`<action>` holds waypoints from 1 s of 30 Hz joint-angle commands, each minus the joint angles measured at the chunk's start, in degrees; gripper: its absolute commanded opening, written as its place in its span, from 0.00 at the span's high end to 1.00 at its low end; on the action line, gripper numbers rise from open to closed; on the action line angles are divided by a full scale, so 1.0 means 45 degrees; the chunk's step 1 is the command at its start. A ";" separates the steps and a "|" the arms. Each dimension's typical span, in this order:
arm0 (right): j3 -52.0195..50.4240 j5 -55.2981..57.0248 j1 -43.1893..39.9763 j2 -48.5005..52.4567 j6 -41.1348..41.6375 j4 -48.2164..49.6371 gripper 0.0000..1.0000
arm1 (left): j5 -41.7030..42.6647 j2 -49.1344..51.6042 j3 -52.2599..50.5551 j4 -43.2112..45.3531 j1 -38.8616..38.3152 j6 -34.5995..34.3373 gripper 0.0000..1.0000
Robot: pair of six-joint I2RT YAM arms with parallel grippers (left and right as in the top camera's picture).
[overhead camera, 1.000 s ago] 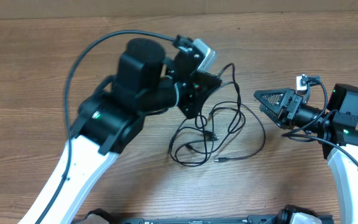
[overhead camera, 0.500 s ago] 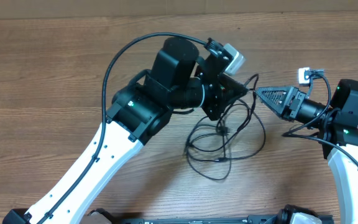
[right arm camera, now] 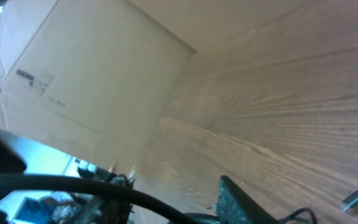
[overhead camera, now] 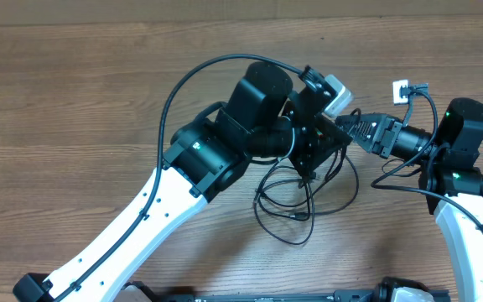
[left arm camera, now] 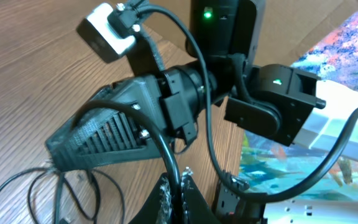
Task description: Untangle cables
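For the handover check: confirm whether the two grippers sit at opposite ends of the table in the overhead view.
No, the right gripper has its tip close beside the left gripper, both just above the cables.

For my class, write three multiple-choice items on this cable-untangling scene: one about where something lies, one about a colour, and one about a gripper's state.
1. Where do the loose cables lie on the table?
A. at its far left edge
B. right of centre, by the two grippers
C. along its back edge

2. What colour are the cables?
A. black
B. red
C. white

3. How do the jaws of the left gripper stand?
A. wide open
B. shut on a cable strand
C. out of every view

Answers:
1. B: in the overhead view the loops spread out right beside the left gripper and the right gripper.
2. A: every strand shows black against the brown wood.
3. B: the left wrist view shows its fingertips pressed together with a black strand rising from them.
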 commanded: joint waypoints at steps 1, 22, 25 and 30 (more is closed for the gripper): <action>0.0112 0.0374 0.0029 -0.0034 -0.0058 0.0039 0.64 | 0.0248 0.0019 0.0248 0.0107 -0.0165 -0.0389 0.96; 0.0112 0.7611 0.0024 -0.0029 -0.0063 -0.4362 0.64 | 0.5445 -0.1107 0.0325 0.5926 0.0155 -0.2948 0.96; 0.0112 0.8179 0.0024 -0.0010 -0.0068 -0.4614 0.64 | 0.5440 -0.1627 0.0325 0.6222 0.0311 -0.2987 0.96; 0.0112 0.8840 0.0024 0.0189 -0.0068 -0.5042 0.64 | 0.5440 -0.2516 0.0325 0.6742 0.1078 -0.2987 0.96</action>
